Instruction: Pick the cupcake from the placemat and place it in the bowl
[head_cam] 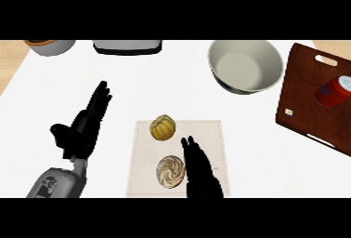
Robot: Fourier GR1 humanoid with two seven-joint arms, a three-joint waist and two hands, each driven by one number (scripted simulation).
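Cupcake [171, 170]: swirl-topped, sitting on the near part of the placemat [205, 135], not yet lifted.
Right hand [197, 169]: fingers straight, grasping nothing, lying along the cupcake's right side, probably lining up to close round it.
Yellow ridged item [163, 127]: on the same mat, just beyond the cupcake; a close neighbour to avoid.
Bowl [245, 65]: far right of the mat, well apart, mouth open to receive.
Left hand [82, 125]: released, fingers straight, resting left of the mat, out of the way.
Brown board [308, 102]: carries a red can [336, 91], beside the bowl.
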